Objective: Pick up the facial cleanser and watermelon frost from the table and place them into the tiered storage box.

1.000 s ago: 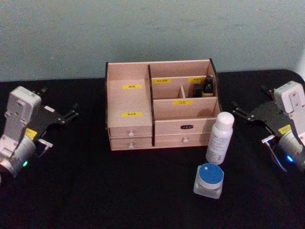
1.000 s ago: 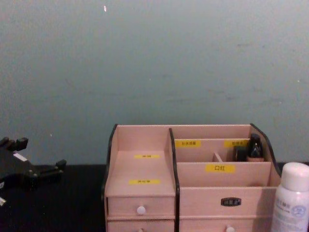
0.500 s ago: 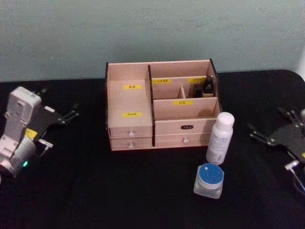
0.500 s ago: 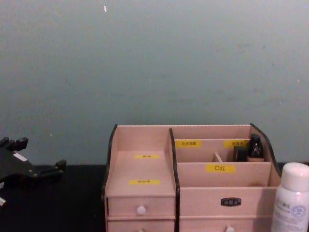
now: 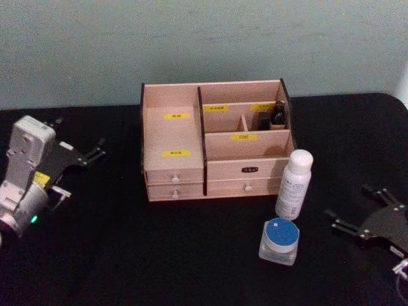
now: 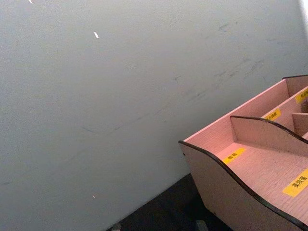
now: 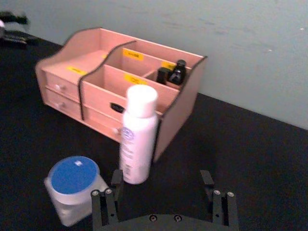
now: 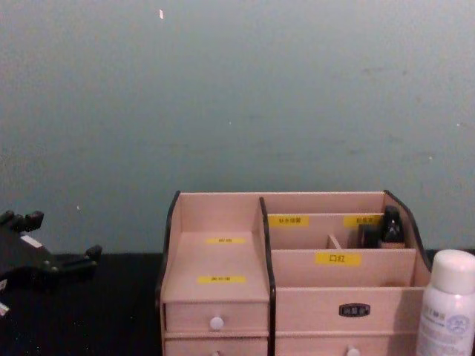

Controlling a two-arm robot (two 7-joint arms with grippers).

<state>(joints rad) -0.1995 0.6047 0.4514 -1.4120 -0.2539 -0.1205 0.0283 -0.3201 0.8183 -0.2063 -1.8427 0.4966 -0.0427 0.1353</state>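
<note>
A white bottle (image 5: 293, 185) with a white cap and a clear jar with a blue lid (image 5: 278, 241) stand on the black table, just in front of the right end of the tiered storage box (image 5: 175, 137). These two are the facial cleanser and the watermelon frost; I cannot tell which is which. My right gripper (image 5: 354, 207) hangs open to the right of the jar, pointing at both. From the right wrist the bottle (image 7: 137, 142) and jar (image 7: 72, 185) lie just beyond the open gripper (image 7: 162, 192). My left gripper (image 5: 80, 137) sits open at the far left, away from the box.
A small dark bottle (image 5: 278, 113) stands in the box's upper right compartment. The box has two rows of white-knobbed drawers (image 5: 175, 179) along its front. A pale wall (image 8: 237, 96) rises right behind the box. The black tabletop (image 5: 159, 255) stretches in front.
My right arm has swung from the back right down toward the front right and now sits low beside the jar. The left arm, box, bottle and jar have not moved.
</note>
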